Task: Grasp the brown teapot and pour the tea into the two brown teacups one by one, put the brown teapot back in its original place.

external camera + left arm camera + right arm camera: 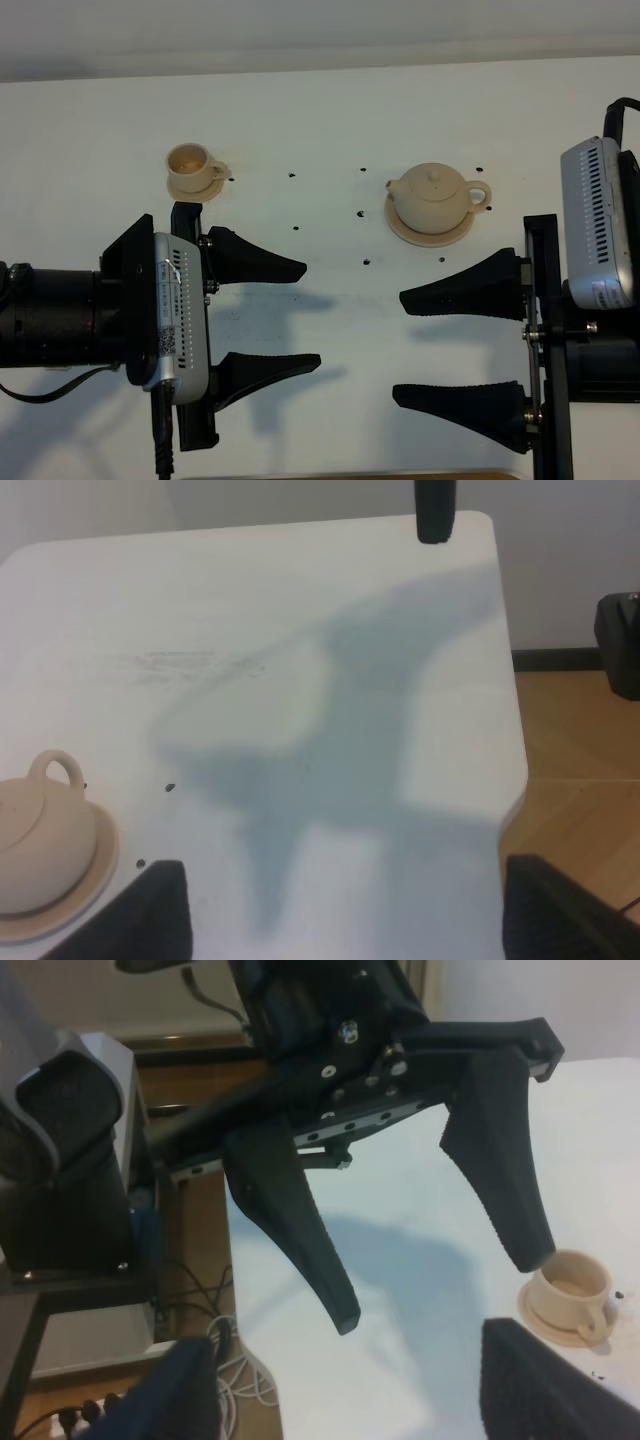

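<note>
The brown teapot (432, 194) stands upright with its lid on, on its wide saucer, the original place (430, 232), at the back right. It also shows in the left wrist view (35, 830). One brown teacup (190, 160) sits on its small saucer (198, 185) at the back left and shows in the right wrist view (573, 1286). The second teacup is out of view. My left gripper (311, 315) is open and empty, nearer than the cup. My right gripper (399, 347) is open and empty, nearer than the teapot. The two grippers face each other.
Small dark marks (296, 228) dot the white table (330, 120) between cup and teapot. The table's corner and wooden floor (580, 750) show in the left wrist view. A grey unit (60, 1160) and cables (215, 1340) lie beyond the table edge.
</note>
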### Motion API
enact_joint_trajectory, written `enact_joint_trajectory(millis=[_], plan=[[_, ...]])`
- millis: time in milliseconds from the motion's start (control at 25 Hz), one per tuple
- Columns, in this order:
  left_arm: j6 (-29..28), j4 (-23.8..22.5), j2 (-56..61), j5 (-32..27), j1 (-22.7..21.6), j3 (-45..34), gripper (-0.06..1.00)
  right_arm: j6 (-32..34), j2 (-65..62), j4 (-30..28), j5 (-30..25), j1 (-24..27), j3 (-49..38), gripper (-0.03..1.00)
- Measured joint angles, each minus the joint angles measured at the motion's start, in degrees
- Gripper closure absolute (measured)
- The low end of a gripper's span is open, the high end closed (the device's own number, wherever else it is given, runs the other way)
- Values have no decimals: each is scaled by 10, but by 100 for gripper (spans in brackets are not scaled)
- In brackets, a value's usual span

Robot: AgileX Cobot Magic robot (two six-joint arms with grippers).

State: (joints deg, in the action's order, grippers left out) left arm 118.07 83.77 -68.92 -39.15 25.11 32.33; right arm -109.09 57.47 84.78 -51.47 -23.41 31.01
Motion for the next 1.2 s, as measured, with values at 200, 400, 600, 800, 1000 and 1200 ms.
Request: enact_joint_trajectory(millis=[200, 400, 600, 800, 1000, 1200], plan=[[-2, 0, 0, 0, 0, 0, 25, -3, 0, 0, 0, 0, 0, 43], [-4, 0, 0, 1, 0, 0, 25, -5, 0, 0, 0, 0, 0, 43], [-27, -3, 3, 20, 0, 0, 25, -5, 0, 0, 1, 0, 0, 43], [-105, -43, 45, 111, 0, 0, 25, 3, 0, 0, 22, 0, 0, 43], [-305, -194, 99, 218, 0, 0, 27, 32, 0, -1, 50, 0, 0, 43], [-558, -446, 141, 229, -6, 6, 32, 72, 0, -13, 91, 0, 0, 43]])
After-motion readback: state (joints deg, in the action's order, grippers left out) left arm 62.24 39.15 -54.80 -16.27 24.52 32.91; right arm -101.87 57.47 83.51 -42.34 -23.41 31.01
